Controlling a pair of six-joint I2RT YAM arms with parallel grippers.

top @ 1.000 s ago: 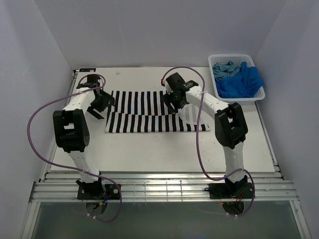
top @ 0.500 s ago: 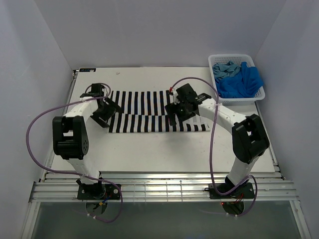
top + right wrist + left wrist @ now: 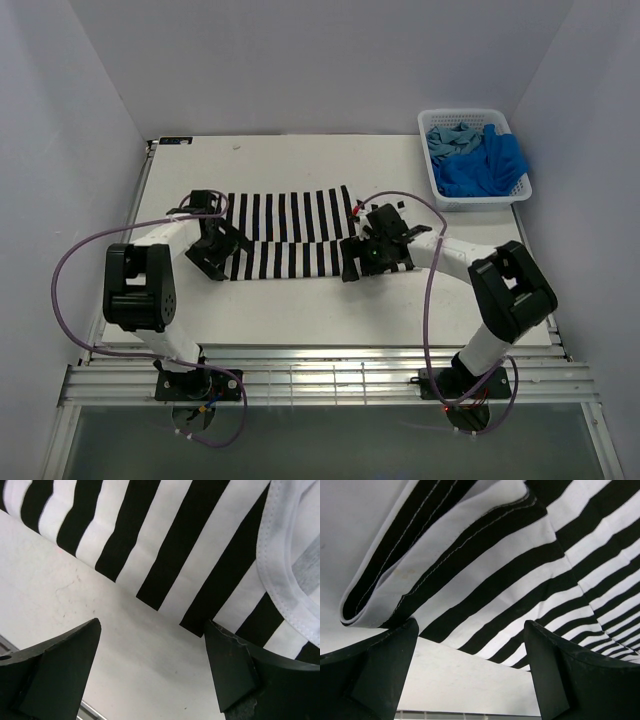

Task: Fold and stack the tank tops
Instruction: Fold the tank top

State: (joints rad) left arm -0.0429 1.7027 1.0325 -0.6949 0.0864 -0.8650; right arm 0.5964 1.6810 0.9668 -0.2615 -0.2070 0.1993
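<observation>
My left claw [image 3: 213,252] is spread wide and grips nothing. In the top view it sits low at the left end of the striped tank top [image 3: 290,235]. In the left wrist view the gap between my two dark fingers [image 3: 380,675] is bare. The left claw [image 3: 470,625] faces a doubled-over edge of the striped tank top [image 3: 485,565], which curls at the upper left of that frame, and the stripes fill the right side.

My right claw [image 3: 358,258] is also spread, with nothing between its fingers. In the top view it is down at the right end of the garment, near its lower edge. In the right wrist view the right claw [image 3: 152,624] hovers over bare table [image 3: 125,670], and the striped tank top [image 3: 165,540] fills the upper part of the frame, with a stitched white hem at the upper right.

In the top view the striped tank top lies stretched left to right across the middle of the table [image 3: 300,310], between my two claws. The royal blue top [image 3: 485,165] and the teal top [image 3: 450,138] lie bunched together in the white basket [image 3: 470,113] at the upper right, well apart from both claws.
</observation>
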